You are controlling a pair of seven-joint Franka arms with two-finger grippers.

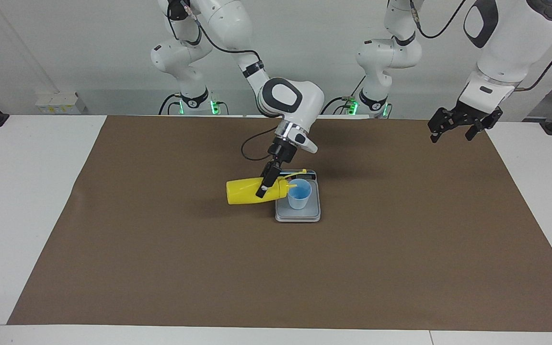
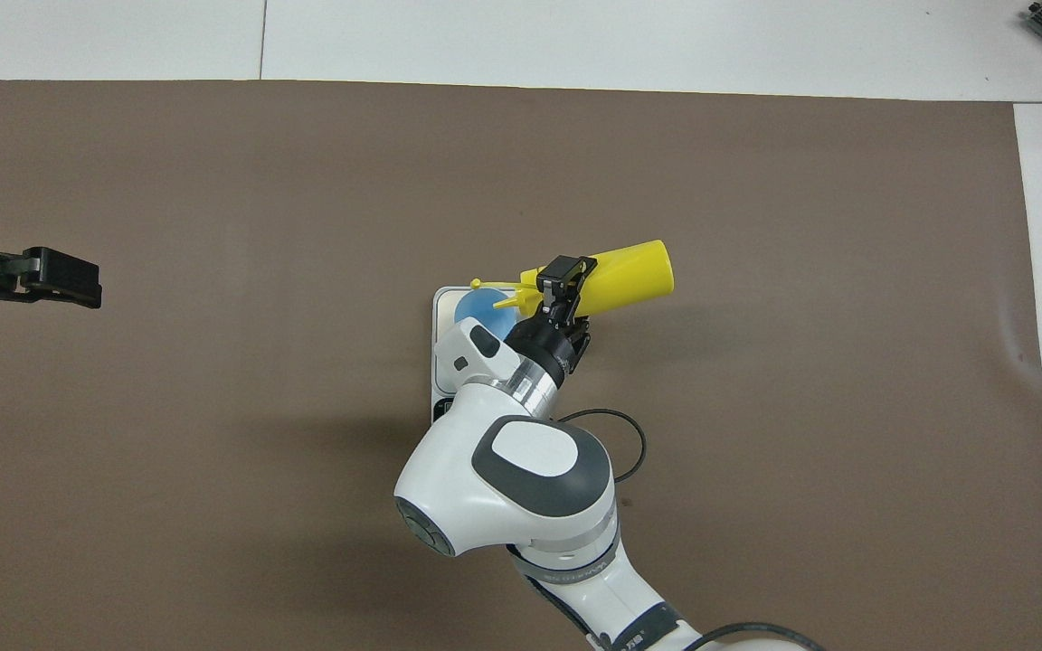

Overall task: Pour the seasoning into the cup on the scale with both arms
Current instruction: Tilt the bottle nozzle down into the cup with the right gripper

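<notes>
right hand [image 1: 263,186] clamped across bottle [image 1: 245,190], near its nozzle end | bottle on its side, long axis level, nozzle over cup [image 1: 300,194] on scale [image 1: 298,213] | left hand [image 1: 458,125] waits over counter [image 1: 400,239], fingers apart | overhead: right arm hides most of scale; facing view shows most of it

A white table [image 1: 27,201] under a brown mat [image 1: 161,268] stands before a plain pale wall [image 1: 65,43].

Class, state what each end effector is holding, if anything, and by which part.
The right end effector grips the tipped yellow squeeze bottle near its shoulder, nozzle over the blue cup. The left end effector holds nothing.
</notes>
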